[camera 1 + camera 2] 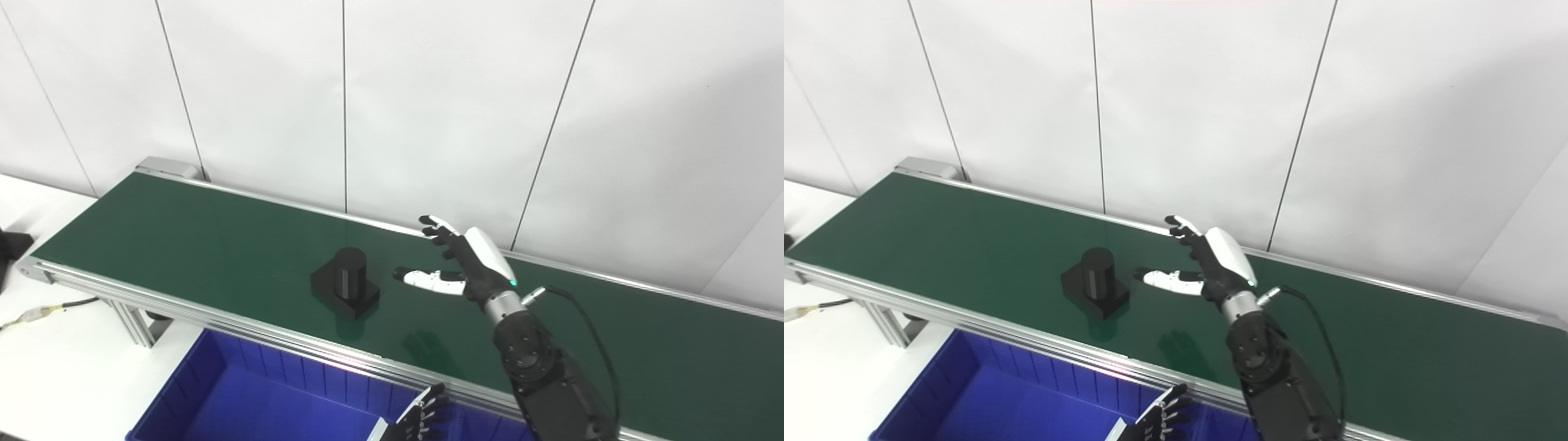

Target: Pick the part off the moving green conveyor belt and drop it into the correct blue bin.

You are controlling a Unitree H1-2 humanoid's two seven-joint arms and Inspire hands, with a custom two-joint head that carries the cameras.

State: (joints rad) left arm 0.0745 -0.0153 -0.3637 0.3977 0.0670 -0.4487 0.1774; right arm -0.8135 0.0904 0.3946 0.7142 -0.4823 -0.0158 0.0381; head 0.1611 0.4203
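Right hand (468, 260) hovers wide open, empty, just beside the black part (346, 283) on the belt (184, 233).

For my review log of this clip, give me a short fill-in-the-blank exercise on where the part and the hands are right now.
1. The black part sits on the ____ conveyor belt.
2. The right robot hand hovers beside the part with its fingers ____.
3. The bin below the belt's near edge is ____ in colour.
4. The left robot hand shows at the picture's ____ edge.

Missing words: green; open; blue; bottom
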